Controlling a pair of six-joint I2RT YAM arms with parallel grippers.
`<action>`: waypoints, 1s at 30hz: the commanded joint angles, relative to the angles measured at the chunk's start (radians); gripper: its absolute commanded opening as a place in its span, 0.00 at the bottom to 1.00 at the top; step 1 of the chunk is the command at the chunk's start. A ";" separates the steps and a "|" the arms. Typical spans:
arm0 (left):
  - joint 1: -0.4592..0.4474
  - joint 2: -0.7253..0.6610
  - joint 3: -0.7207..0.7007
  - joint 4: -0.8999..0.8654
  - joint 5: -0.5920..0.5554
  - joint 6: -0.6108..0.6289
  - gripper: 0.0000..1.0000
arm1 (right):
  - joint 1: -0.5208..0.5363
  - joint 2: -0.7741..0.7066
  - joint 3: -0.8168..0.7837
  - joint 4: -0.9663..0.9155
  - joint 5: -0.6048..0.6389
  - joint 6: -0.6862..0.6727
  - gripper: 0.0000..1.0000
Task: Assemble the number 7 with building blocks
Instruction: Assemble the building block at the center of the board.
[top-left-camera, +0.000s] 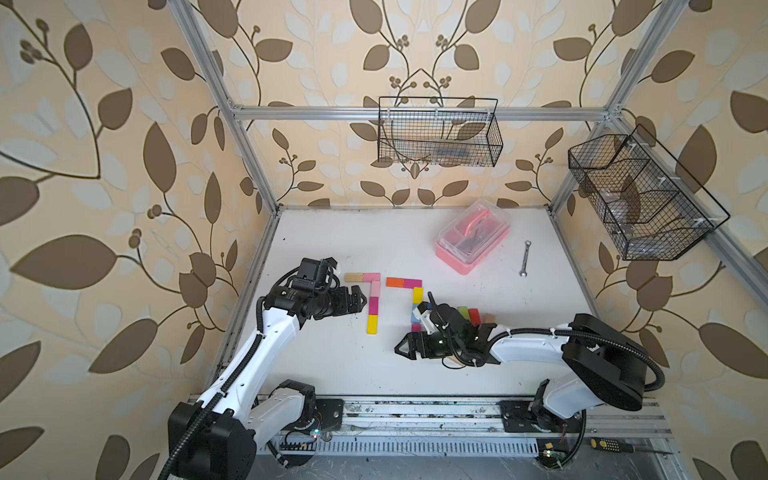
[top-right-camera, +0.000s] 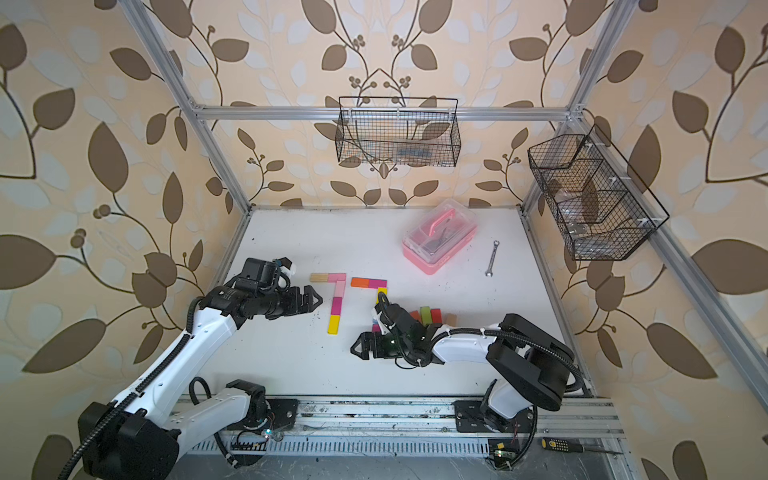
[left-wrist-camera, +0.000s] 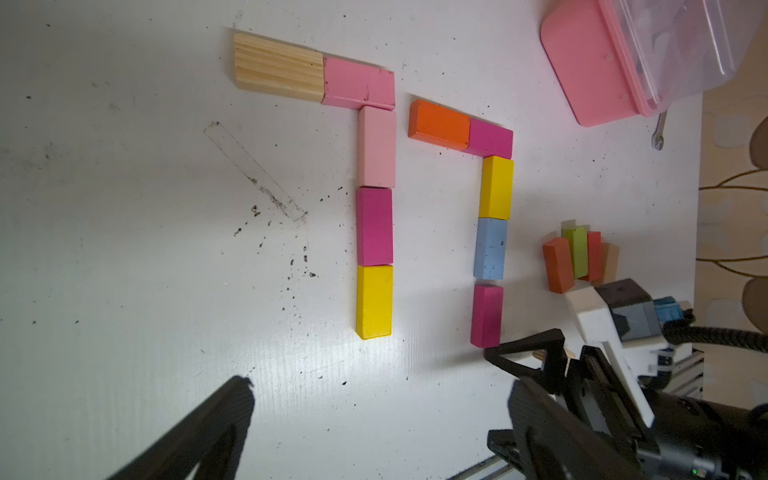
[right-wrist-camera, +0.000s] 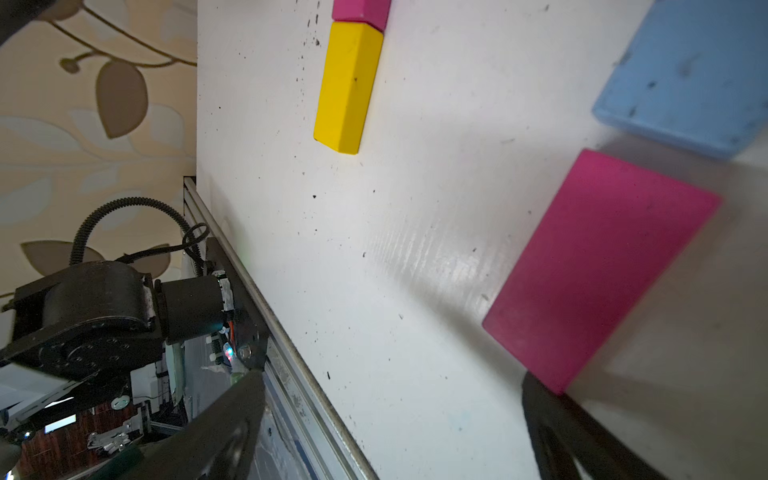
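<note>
- Plainly, the number 7 stood twice on the table, laid out in small flat wooden building blocks. The 7 nearer the left arm (left-wrist-camera: 374, 226) had a bar of a plain wood block (left-wrist-camera: 278, 68) and a pink block (left-wrist-camera: 359, 85). Its stem was three more in pale pink, magenta and yellow, all touching.
- The 7 nearer the right arm (left-wrist-camera: 496, 187) had an orange and magenta bar. Its stem ran yellow, then a blue block (left-wrist-camera: 490, 249), then an end magenta block (left-wrist-camera: 487, 316) lying slightly apart from the blue.
- The left wrist view showed both shapes whole. In both top views the right arm covered part of that second stem.
- The right wrist view caught only the blue block, the end magenta block, the other stem's yellow block (right-wrist-camera: 349, 83) and part of its magenta one.
- Four spare blocks (left-wrist-camera: 577, 257), orange, green, red and plain wood, stood on edge in a bunch beside the second stem.
- The right gripper (top-left-camera: 400, 348) lay low with its jaws spread wide and empty, one fingertip just beside the end magenta block.
- The left gripper (top-left-camera: 365, 302) sat beside the first stem, jaws equally wide, holding nothing.
- The white tabletop (top-left-camera: 332, 365) was speckled with dark crumbs. A faint rectangular outline (left-wrist-camera: 253, 170) showed only in the left wrist view.
- Beige wallpaper with brown leaves and an aluminium frame enclosed the table.
- A pink plastic box with a clear lid (top-left-camera: 473, 239) sat toward the rear, its contents blurred, with a small metal spanner (top-left-camera: 525, 257) near it.
- A black wire basket on the rear rail (top-left-camera: 438, 133) and a black wire basket on the side rail (top-left-camera: 640, 195) hung from the frame. What they held could not be made out.
</note>
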 joint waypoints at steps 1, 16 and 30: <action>0.003 0.005 0.000 0.005 0.012 0.026 0.99 | -0.007 0.018 -0.020 0.021 -0.001 0.015 0.97; 0.003 0.008 0.003 0.005 0.018 0.028 0.99 | 0.063 0.057 0.030 0.019 0.023 0.032 0.97; 0.002 -0.003 0.000 0.005 0.028 0.030 0.99 | 0.049 0.017 0.009 0.024 0.063 0.054 0.97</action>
